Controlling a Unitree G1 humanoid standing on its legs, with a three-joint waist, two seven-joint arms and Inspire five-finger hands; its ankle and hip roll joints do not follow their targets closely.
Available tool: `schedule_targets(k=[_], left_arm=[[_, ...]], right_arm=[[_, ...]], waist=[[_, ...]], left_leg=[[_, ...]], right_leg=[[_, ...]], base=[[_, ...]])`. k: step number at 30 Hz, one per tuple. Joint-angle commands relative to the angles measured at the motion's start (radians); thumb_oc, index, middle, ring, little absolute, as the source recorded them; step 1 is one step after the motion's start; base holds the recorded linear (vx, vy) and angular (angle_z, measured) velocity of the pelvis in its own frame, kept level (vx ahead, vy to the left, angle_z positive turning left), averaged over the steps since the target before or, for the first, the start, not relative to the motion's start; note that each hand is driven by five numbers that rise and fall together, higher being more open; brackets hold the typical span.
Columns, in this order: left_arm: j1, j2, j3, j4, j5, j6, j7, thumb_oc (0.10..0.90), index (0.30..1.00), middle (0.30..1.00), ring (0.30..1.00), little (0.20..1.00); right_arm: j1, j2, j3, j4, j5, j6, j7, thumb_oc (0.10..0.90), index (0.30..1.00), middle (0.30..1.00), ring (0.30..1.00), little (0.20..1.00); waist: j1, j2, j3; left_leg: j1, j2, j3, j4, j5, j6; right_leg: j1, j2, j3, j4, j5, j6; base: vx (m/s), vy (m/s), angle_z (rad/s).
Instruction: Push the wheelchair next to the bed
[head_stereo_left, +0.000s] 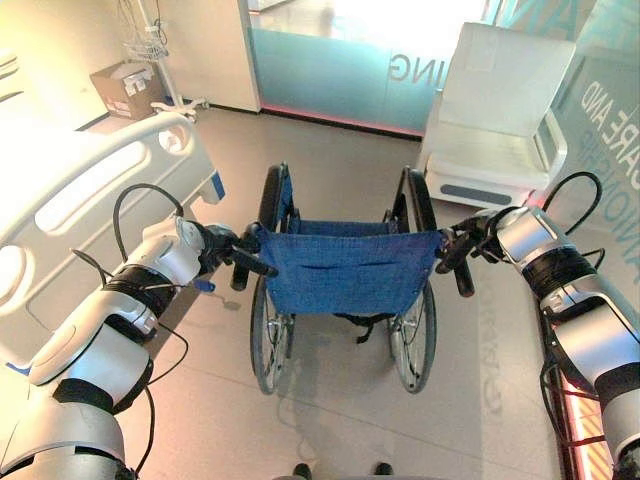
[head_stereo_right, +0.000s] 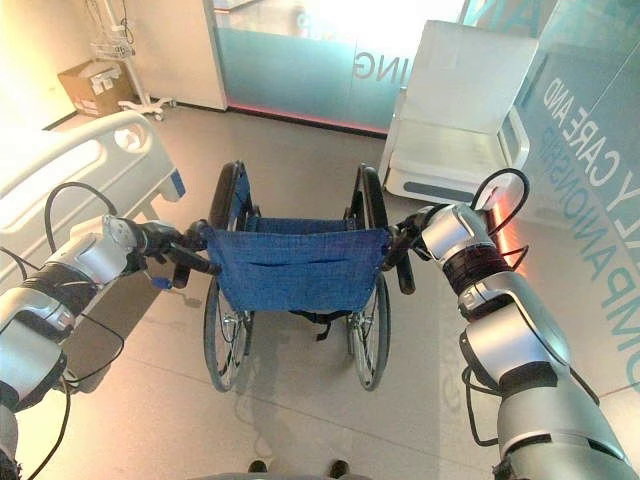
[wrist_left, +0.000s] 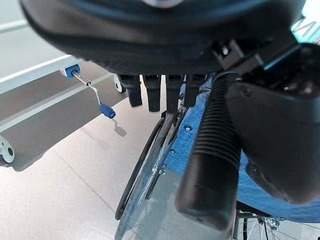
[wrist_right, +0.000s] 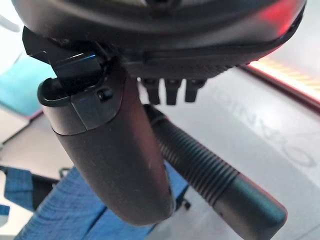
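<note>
The smooth grey floor (head_stereo_left: 330, 190) holds everything – the blue wheelchair (head_stereo_left: 345, 270) stands on its wheels in the middle, the white bed (head_stereo_left: 70, 210) just beside it, a white chair (head_stereo_left: 500, 120) farther back, and a cardboard box (head_stereo_left: 125, 88) by the wall.

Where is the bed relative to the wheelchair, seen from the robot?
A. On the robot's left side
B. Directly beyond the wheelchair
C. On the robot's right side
A: the white bed with its rail lies to the robot's left of the wheelchair, beside the left hand.
</note>
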Motion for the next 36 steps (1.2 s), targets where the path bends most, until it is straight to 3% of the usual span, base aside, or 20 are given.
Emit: schedule_targets(k=[1, 9, 18, 25, 30, 33, 36], left_arm=[[-0.025, -0.015, 0.043, 0.059, 0.044, -0.027, 0.029, 0.4, 0.3, 0.3, 0.3, 0.3], [0.056, -0.051, 0.093, 0.008, -0.051, -0.052, 0.178, 0.4, 0.3, 0.3, 0.3, 0.3], [0.212, -0.123, 0.172, -0.091, -0.173, -0.114, 0.424, 0.4, 0.3, 0.3, 0.3, 0.3], [0.341, -0.169, 0.221, -0.168, -0.181, -0.159, 0.546, 0.4, 0.3, 0.3, 0.3, 0.3], [0.354, -0.172, 0.227, -0.196, -0.169, -0.199, 0.613, 0.4, 0.3, 0.3, 0.3, 0.3], [0.352, -0.173, 0.225, -0.198, -0.151, -0.21, 0.632, 0.4, 0.3, 0.3, 0.3, 0.3], [0.342, -0.167, 0.219, -0.194, -0.122, -0.211, 0.623, 0.4, 0.3, 0.3, 0.3, 0.3]], right_arm=[[0.099, -0.006, 0.097, 0.203, 0.016, 0.048, 0.099, 0.4, 0.3, 0.3, 0.3, 0.3], [0.137, 0.021, 0.063, 0.122, 0.067, 0.001, -0.199, 0.4, 0.3, 0.3, 0.3, 0.3], [0.227, 0.084, 0.065, -0.082, -0.052, -0.001, -0.391, 0.4, 0.3, 0.3, 0.3, 0.3], [0.325, 0.092, 0.063, -0.21, -0.157, -0.042, -0.433, 0.4, 0.3, 0.3, 0.3, 0.3], [0.341, 0.073, 0.044, -0.231, -0.126, -0.096, -0.476, 0.4, 0.3, 0.3, 0.3, 0.3], [0.344, 0.064, 0.035, -0.217, -0.115, -0.118, -0.456, 0.4, 0.3, 0.3, 0.3, 0.3], [0.342, 0.049, 0.023, -0.189, -0.101, -0.182, -0.417, 0.4, 0.3, 0.3, 0.3, 0.3]], waist=[[0.012, 0.041, 0.104], [0.011, 0.045, 0.114], [0.009, 0.055, 0.135], [0.008, 0.061, 0.146], [0.008, 0.059, 0.151], [0.009, 0.056, 0.148], [0.01, 0.052, 0.146]], left_leg=[[-0.056, -0.027, -0.015, 0.06, -0.08, 0.003], [-0.057, -0.028, -0.017, 0.062, -0.08, 0.003], [-0.064, -0.035, -0.023, 0.063, -0.079, 0.006], [-0.072, -0.036, -0.023, 0.059, -0.075, 0.009], [-0.074, -0.037, -0.021, 0.062, -0.075, 0.008], [-0.073, -0.038, -0.019, 0.064, -0.077, 0.008], [-0.071, -0.038, -0.017, 0.069, -0.079, 0.009]], right_leg=[[-0.032, 0.0, -0.009, 0.089, -0.083, -0.017], [-0.036, 0.003, -0.003, 0.096, -0.084, -0.017], [-0.049, 0.004, 0.009, 0.102, -0.083, -0.018], [-0.059, 0.002, 0.006, 0.106, -0.082, -0.016], [-0.063, 0.0, -0.001, 0.112, -0.083, -0.016], [-0.062, 0.001, -0.005, 0.115, -0.084, -0.016], [-0.06, 0.0, -0.008, 0.12, -0.086, -0.015]], base=[[0.0, 0.0, 0.0], [0.01, 0.002, -0.01], [0.0, 0.0, 0.0], [0.0, 0.0, 0.0], [0.0, 0.0, 0.0], [0.0, 0.0, 0.0], [0.02, -0.017, 0.07]])
